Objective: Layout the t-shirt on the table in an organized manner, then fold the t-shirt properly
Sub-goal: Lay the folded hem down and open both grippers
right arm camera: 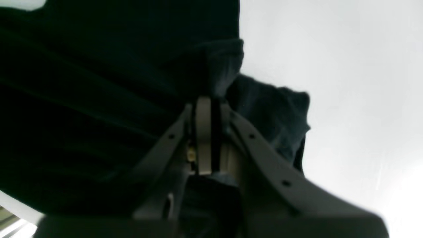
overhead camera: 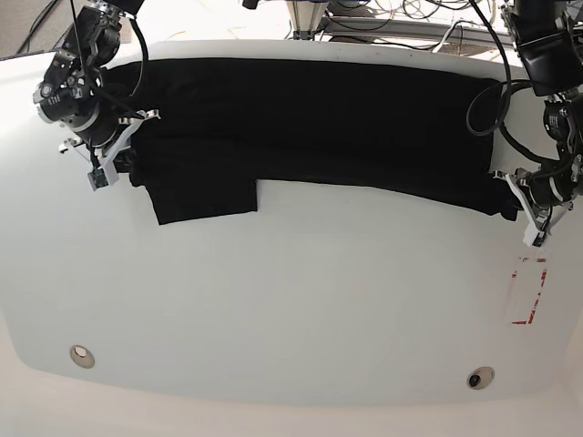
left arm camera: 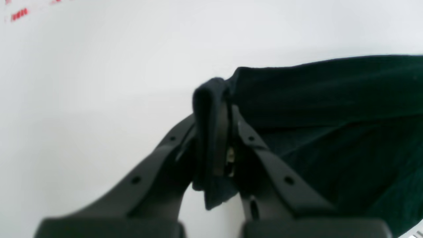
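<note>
T-shirt (overhead camera: pixel 310 127) cloth, black and plain, lies in a long wide band across the far part of the big white table (overhead camera: pixel 291 309). It reaches from one gripper to the other. One flap of it hangs down lower, just beside the right gripper.

The right gripper (overhead camera: pixel 126 157) is at the end of the shirt on the left side of the base view. Its jaws are pressed together on a bunched bit of the black cloth, and more dark cloth fills the space beside it in its own camera.

The left gripper (overhead camera: pixel 512 196) is at the other end of the shirt. Its jaws are pinched tight on a small fold of the shirt's edge (left arm camera: pixel 211 132), and the rest of the shirt stretches away to one side of it.

A red rectangle mark (overhead camera: pixel 528 291) is on the table, near the left gripper and on the near side of it. Two small round metal bits (overhead camera: pixel 82 355) sit by the near edge of the table, well apart from both grippers.
</note>
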Robot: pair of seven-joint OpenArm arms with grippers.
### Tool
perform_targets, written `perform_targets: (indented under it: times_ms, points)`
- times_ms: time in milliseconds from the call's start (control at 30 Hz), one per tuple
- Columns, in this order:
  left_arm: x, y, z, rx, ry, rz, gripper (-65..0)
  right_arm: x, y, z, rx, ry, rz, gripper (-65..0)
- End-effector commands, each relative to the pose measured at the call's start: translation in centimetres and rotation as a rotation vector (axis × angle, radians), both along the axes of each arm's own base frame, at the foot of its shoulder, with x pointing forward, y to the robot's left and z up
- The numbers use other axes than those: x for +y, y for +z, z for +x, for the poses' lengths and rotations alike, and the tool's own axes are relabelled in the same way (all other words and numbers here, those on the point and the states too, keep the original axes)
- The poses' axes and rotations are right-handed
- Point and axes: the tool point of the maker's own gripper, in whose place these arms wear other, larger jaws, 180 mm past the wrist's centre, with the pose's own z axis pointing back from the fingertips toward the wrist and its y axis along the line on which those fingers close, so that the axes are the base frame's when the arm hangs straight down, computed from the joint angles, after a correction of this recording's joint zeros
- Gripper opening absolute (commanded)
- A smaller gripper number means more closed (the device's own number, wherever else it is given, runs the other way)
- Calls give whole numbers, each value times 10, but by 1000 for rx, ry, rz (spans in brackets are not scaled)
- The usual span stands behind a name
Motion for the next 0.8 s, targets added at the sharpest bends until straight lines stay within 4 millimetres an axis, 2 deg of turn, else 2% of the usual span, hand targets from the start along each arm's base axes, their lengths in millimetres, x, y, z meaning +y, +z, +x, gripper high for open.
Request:
perform_targets:
  times_ms: [0,133,200,300,333,367,433,533,600,667,767]
  points:
    - [15,15,5,-32,5,42,-640,-6,4,-3,-22,-26,-8,-648]
    - [13,5,-5,1,-6,46,-639,1,-2,-10,-25,-33,19,-633]
    - [10,0,-10,20,-18,49,-637,2,-3,-11,-32,-35,27,-580]
    - [7,-9,-18,48,-29,50,-596,4,-5,-14,-27,-36,34,-422]
    - [7,-12,-22,59,-31,50,-553,5,-6,-15,-25,-37,35,-336]
    - [7,-13,-24,62,-31,50,-525,5,-6,-15,-25,-37,37,-293]
    - [7,-17,-28,73,-32,50,-435,6,-6,-16,-25,-39,39,-160]
    - [6,-17,-30,76,-34,52,-328,7,-6,-18,-22,-37,41,-22]
    - [6,-12,-27,59,-41,63,-279,8,-3,-18,-32,-32,36,0]
    - [10,-9,-31,60,-52,86,-276,8,2,-17,-47,-35,31,0]
    - [11,0,-33,43,-73,117,-276,-4,15,-16,-83,-68,4,0]
